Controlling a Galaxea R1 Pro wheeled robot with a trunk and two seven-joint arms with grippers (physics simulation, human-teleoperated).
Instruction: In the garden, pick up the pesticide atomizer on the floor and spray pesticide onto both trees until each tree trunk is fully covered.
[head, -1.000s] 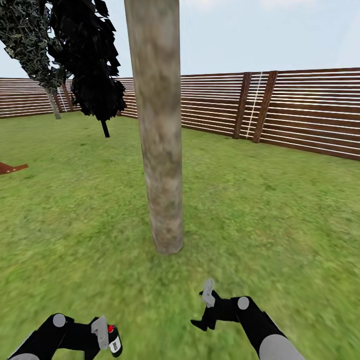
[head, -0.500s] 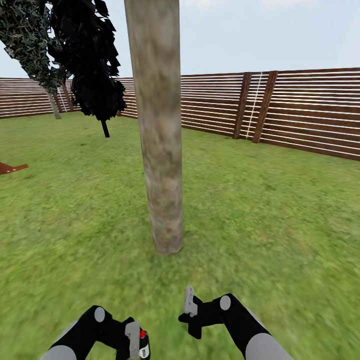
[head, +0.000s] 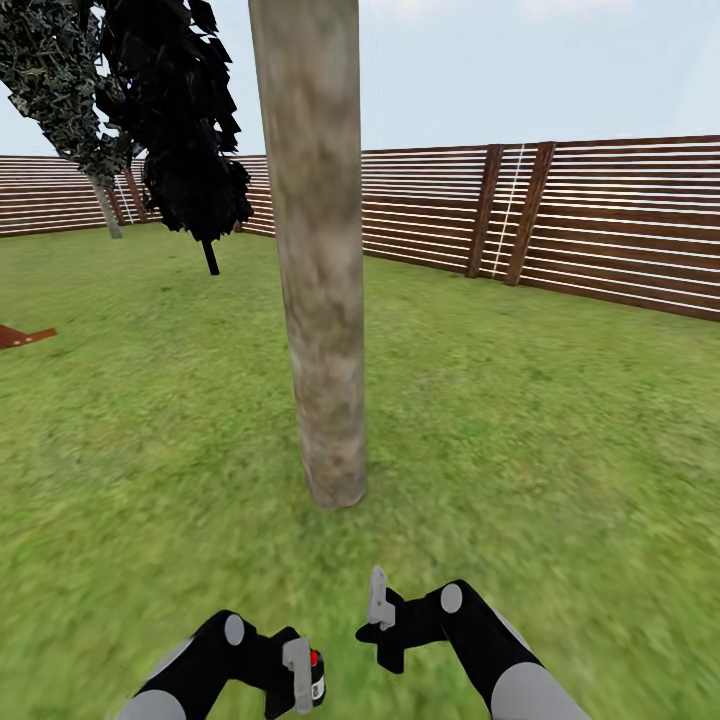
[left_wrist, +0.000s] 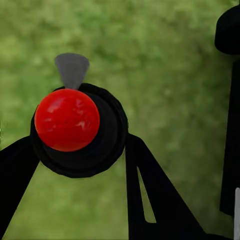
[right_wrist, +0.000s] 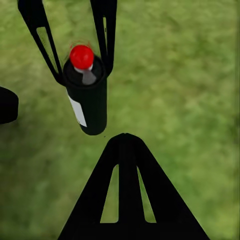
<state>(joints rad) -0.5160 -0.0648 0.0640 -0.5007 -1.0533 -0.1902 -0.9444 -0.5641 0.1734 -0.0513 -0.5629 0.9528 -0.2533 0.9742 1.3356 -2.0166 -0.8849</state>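
A thick beige-grey mottled tree trunk (head: 322, 300) rises from the lawn straight ahead, its crown out of view. Low in the head view, my left gripper (head: 305, 685) is shut on the pesticide atomizer (head: 316, 682), a black bottle with a red cap and a white label. The left wrist view looks down on the red cap (left_wrist: 67, 120) and grey nozzle (left_wrist: 71, 67), with black fingers (left_wrist: 145, 190) on both sides of the bottle. The right wrist view shows the atomizer (right_wrist: 89, 102) hanging over grass. My right gripper (head: 380, 615) (right_wrist: 125, 137) is shut on nothing, just beside the left one.
A brown slat fence (head: 600, 220) rings the lawn (head: 540, 430). A near-black conifer (head: 185, 130) stands back left. Beside it is a farther tree with a thin pale trunk (head: 107, 210). A reddish-brown object (head: 20, 335) lies at the left edge.
My left arm has swung inward to the right, carrying the atomizer. The right gripper shifted slightly left at first and then held still. The view itself has not moved.
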